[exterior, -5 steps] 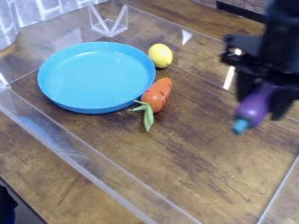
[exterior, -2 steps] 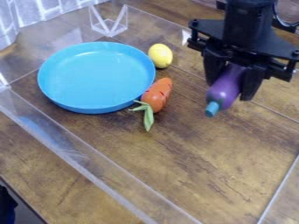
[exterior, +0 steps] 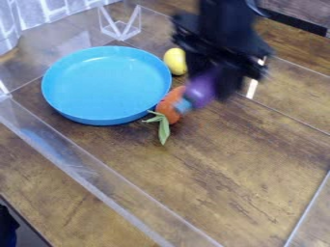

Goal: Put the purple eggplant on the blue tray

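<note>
The purple eggplant (exterior: 199, 94) hangs tilted in the air, blurred by motion, with my gripper (exterior: 210, 81) shut on its upper end. It hovers just above the orange carrot (exterior: 172, 106), right of the blue tray (exterior: 103, 83). The round tray lies on the wooden table at the left and holds nothing. My dark arm (exterior: 222, 34) comes down from the top of the view and hides part of the eggplant's top.
A yellow lemon (exterior: 176, 61) sits by the tray's right rim, partly behind my arm. The carrot with green leaves lies at the tray's lower right edge. A clear plastic stand (exterior: 120, 19) is at the back. A transparent sheet covers the wood.
My arm has carried the eggplant leftward from the right side of the table to above the carrot, near the tray's rim. The grip stayed shut.
</note>
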Controlling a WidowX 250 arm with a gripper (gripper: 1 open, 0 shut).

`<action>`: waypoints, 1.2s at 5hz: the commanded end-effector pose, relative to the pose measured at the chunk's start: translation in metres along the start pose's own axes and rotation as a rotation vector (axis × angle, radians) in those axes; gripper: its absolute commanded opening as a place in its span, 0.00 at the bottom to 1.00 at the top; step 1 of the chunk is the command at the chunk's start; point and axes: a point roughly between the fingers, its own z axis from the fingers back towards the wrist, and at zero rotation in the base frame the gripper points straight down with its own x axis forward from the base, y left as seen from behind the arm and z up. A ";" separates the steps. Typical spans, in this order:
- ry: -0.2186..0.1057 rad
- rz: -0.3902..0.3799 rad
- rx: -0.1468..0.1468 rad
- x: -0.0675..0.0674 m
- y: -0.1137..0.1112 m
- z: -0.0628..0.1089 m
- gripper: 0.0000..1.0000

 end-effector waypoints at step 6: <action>-0.011 -0.039 0.018 -0.011 0.072 -0.008 0.00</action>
